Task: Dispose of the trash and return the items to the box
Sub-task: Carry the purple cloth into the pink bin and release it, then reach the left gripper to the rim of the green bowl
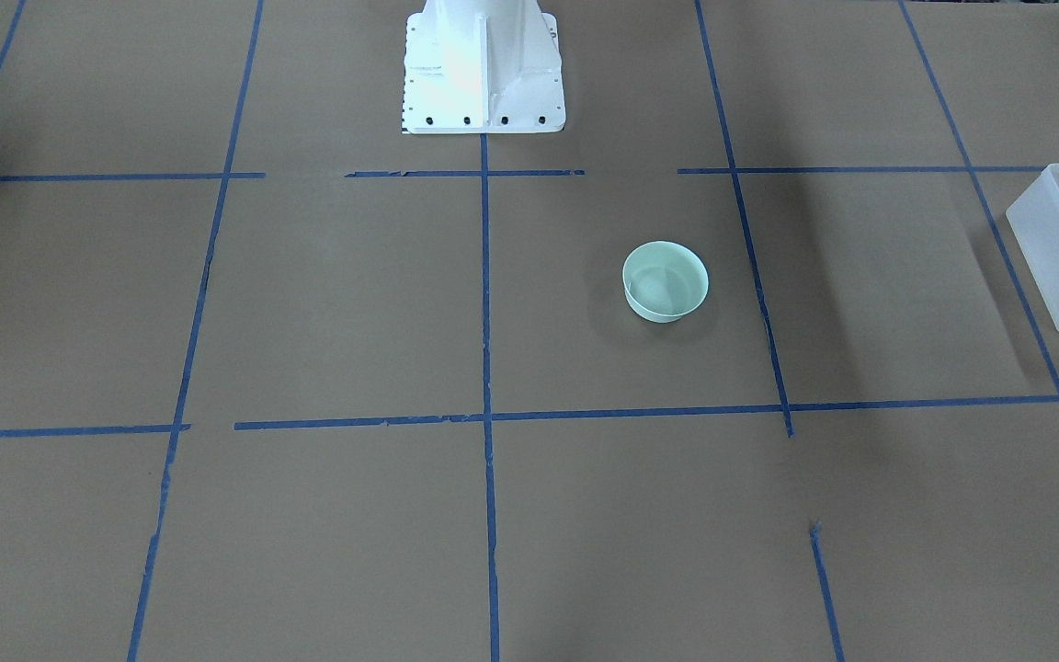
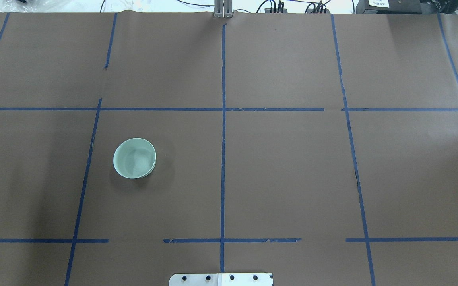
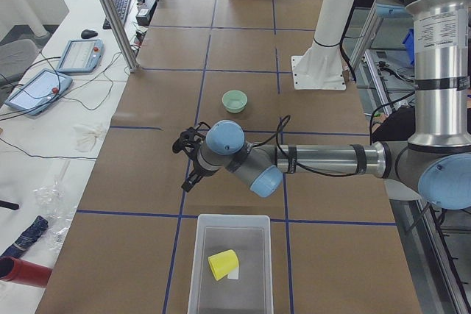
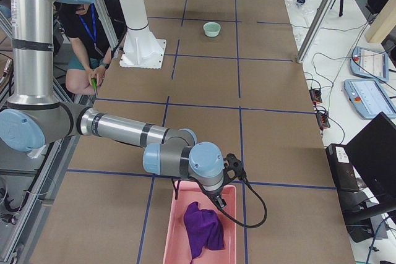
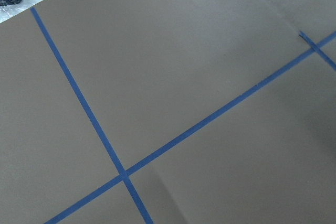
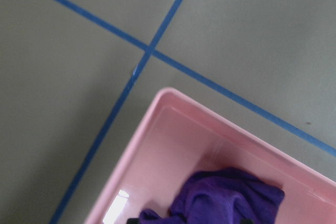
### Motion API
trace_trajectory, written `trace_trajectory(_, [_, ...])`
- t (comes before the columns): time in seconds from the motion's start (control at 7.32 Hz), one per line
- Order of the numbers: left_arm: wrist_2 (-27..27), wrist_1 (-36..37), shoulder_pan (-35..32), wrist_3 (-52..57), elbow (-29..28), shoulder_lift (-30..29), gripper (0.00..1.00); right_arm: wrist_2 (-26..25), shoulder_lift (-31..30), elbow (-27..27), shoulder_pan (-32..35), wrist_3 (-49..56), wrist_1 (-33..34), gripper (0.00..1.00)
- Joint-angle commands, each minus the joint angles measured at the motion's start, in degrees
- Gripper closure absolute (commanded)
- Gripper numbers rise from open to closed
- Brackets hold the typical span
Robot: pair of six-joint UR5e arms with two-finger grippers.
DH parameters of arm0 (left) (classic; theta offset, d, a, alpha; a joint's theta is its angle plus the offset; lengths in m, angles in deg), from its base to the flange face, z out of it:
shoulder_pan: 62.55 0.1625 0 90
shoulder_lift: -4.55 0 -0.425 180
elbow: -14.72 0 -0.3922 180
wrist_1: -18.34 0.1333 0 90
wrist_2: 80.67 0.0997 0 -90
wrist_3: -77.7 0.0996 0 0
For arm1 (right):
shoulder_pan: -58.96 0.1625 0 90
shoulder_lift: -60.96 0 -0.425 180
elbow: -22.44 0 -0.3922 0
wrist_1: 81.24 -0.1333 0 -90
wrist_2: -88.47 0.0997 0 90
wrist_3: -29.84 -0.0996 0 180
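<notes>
Over pink bin [image 4: 175, 217], right tool [image 4: 228, 177]; left tool [image 3: 190, 161] above table [image 3: 243, 56]; both openings unclear.

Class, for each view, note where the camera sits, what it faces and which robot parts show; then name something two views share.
Front-facing: across the table, looking down at the bowl; base shows.
Overhead: behind the robot, down on the bowl; base edge shows.
Exterior left: table's left end; left arm near, box holding the cup.
Exterior right: table's right end; right arm above the pink tray.
Left wrist: down on taped table; no robot.
Right wrist: down on tray and purple cloth.
Shared: both right views show tray and cloth.
</notes>
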Motion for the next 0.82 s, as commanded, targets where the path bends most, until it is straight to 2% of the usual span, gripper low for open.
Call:
trace_trajectory(0.0, [4.5,0.8,5.9,-15.6,6.9,-0.1,0.0,0.9,0.0,-7.0,-7.2,-24.4,-5.3,0.0])
trace_trajectory(0.27, [9.6,1.6,13.5,-33.6,12.5,-0.2,0.15,-1.1,0.1,-9.5,-12.5,-32.8,-7.7,0.0])
trace_trajectory(0.55, [18.0,1.6,27.7,-52.2,17.0,-0.9,0.17,-1.2,-0.1,-9.4,-13.4,-34.0,-10.5,0.0])
trace_trajectory(0.68, [20.5,1.7,33.2,-57.7,17.1,-2.6,0.16,-1.4,-0.1,-9.3,-14.3,-34.1,-10.5,0.0])
